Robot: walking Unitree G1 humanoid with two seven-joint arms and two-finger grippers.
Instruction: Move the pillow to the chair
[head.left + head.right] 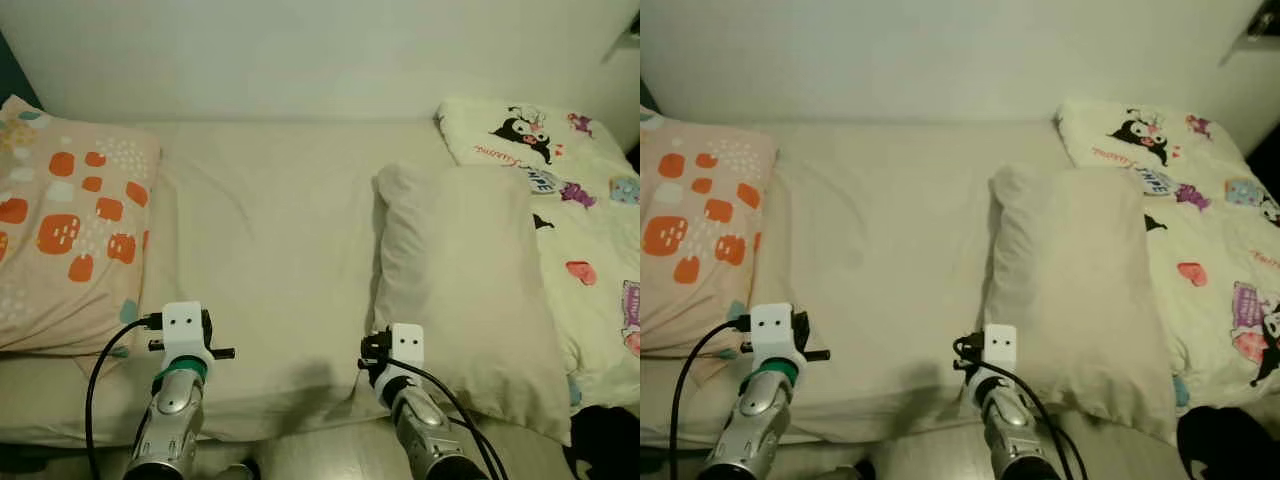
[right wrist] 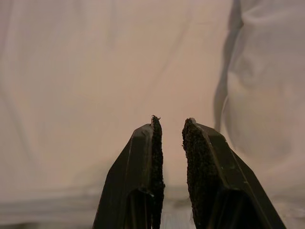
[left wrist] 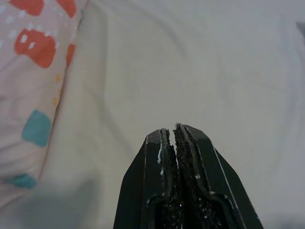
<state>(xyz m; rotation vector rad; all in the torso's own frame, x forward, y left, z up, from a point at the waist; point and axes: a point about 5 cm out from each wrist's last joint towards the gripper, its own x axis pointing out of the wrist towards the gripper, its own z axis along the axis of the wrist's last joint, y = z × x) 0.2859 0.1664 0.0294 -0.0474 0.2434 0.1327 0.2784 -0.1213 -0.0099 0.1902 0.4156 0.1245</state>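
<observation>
Nearest the camera, the two silver arms reach over the bed's front edge. The left gripper [image 3: 170, 133] hovers above the bare sheet [image 1: 270, 230], its two black fingers pressed together with nothing between them. Just to its left lies the patterned pillow [image 1: 65, 220], pale pink with orange and teal patches, its near edge running alongside the fingers in the left wrist view.

Between the two grippers the sheet lies cream and lightly creased, running back to the wall [image 1: 300, 50].

The right gripper [image 2: 169, 125] also hangs over the sheet, its fingers parted by a narrow gap and holding nothing. The pillow [image 1: 460, 290], plain cream, lies just to the right of this gripper and stretches away from it toward the wall; its near left corner is close beside the wrist, and in the right wrist view its rounded edge rises just beside the right finger, apart from it.

Further right of the right gripper, beyond the pillow and touching its far side, lies a white quilt [image 1: 590, 210] printed with cartoon figures and hearts.
</observation>
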